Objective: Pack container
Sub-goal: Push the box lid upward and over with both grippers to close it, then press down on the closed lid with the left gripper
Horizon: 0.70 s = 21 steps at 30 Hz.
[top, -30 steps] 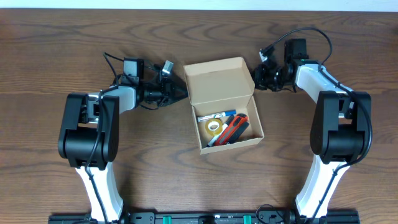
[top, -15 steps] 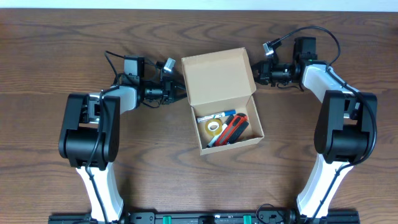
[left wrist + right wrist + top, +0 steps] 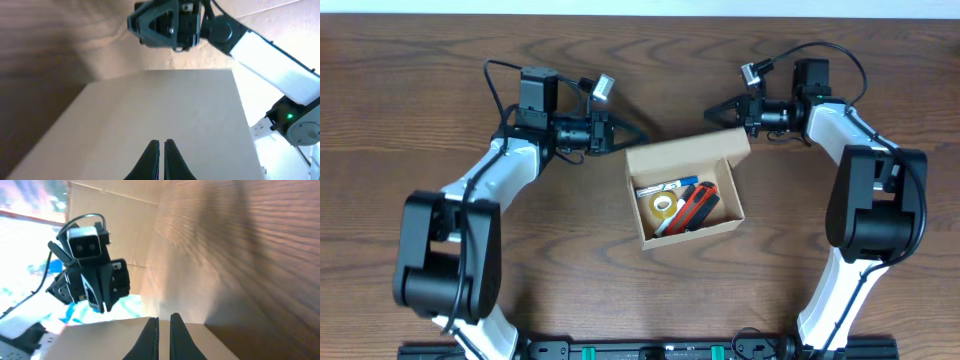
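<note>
The tan cardboard container (image 3: pixel 692 229) sits mid-table. Its flap lid (image 3: pixel 685 157) stands raised at the back of the box, not yet over it. Inside lie a tape roll (image 3: pixel 664 204), markers (image 3: pixel 672 186) and a red and black item (image 3: pixel 698 206). My left gripper (image 3: pixel 632 133) is shut, just behind the lid's left corner; in the left wrist view its tips (image 3: pixel 161 145) hover over the lid's plain face (image 3: pixel 165 105). My right gripper (image 3: pixel 713 111) is shut, just behind the lid's right corner; in the right wrist view its tips (image 3: pixel 162 321) are at the lid's edge (image 3: pixel 115 340).
The dark wooden table (image 3: pixel 570 270) surrounds the box. Both arm bases stand at the front edge, left (image 3: pixel 450 260) and right (image 3: pixel 865 230). Each wrist view shows the other gripper across the lid: the right one (image 3: pixel 170 22) and the left one (image 3: pixel 92 272).
The lid has swung from lying open at the back to standing raised at the back of the box. My left arm has lifted and shifted right behind the lid; the right gripper has moved slightly up.
</note>
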{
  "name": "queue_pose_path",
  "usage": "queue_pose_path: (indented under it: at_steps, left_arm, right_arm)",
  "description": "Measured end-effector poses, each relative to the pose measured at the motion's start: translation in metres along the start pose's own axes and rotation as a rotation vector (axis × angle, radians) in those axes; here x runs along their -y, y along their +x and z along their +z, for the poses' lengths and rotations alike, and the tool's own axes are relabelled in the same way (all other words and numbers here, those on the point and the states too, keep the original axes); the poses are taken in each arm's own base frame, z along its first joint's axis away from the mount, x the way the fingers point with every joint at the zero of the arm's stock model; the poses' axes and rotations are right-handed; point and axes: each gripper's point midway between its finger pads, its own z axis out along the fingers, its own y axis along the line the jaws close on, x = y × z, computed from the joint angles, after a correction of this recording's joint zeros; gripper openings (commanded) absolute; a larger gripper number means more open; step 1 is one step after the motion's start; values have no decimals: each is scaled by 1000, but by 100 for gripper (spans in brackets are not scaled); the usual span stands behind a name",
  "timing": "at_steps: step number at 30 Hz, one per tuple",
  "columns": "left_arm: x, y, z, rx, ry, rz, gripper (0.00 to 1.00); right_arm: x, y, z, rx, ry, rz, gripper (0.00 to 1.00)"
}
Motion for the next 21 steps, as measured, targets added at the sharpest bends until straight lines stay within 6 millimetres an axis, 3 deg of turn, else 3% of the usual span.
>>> queue_pose_path:
  at_steps: [5, 9, 13, 17, 21]
  left_arm:
    - [7, 33, 11, -77, -77, -70, 6]
    - [6, 81, 25, -207, -187, -82, 6]
    - [-10, 121, 31, -339, -328, -44, 6]
    - [-23, 129, 26, -376, -440, 32, 9]
    - [-25, 126, 18, -370, -518, 99, 11]
  right_arm:
    - [-2, 0, -12, 17, -16, 20, 1]
    - [-4, 4, -21, 33, 50, 40, 1]
    - [-13, 11, -34, 44, 206, 10, 1]
    - [-23, 16, -53, 58, 416, -74, 1]
    - [-26, 17, -75, 80, 626, -140, 8]
